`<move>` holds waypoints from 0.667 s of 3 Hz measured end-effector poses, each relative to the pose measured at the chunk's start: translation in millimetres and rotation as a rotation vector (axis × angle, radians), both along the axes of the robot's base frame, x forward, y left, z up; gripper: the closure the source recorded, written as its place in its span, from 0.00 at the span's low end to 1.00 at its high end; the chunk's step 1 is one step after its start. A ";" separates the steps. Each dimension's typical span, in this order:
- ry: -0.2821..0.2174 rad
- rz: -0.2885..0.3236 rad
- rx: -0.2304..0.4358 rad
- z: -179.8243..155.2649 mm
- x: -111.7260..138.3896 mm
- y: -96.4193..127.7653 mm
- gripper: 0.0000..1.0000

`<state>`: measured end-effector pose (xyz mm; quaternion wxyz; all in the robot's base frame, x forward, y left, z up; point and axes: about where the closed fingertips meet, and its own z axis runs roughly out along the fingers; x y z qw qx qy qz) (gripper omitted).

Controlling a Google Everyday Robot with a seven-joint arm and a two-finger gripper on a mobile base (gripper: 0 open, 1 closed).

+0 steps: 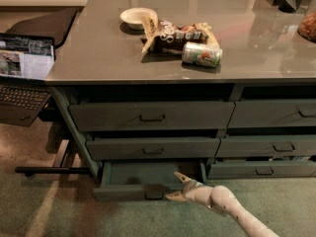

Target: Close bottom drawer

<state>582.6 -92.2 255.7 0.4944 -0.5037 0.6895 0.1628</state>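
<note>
The bottom drawer (143,179) of the left column is pulled out, showing its plain green inner floor; its low front panel carries a small dark handle (154,196). My gripper (177,186) reaches in from the lower right on a pale arm and sits at the right end of the drawer's front panel, just right of the handle. Its two fingers are spread apart, one over the drawer's inside and one at the front panel, with nothing held.
Two taller drawers (150,115) sit above, with more drawers (269,147) to the right. The countertop (98,48) holds a bowl (136,17), a snack bag (175,33) and a can (201,54). A laptop (22,78) and a chair base (49,169) stand at the left.
</note>
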 end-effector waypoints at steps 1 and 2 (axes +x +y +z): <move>0.000 0.000 0.001 -0.1 0.0 0.3 0.00; -0.027 -0.054 -0.015 -4.5 13.1 -10.8 0.00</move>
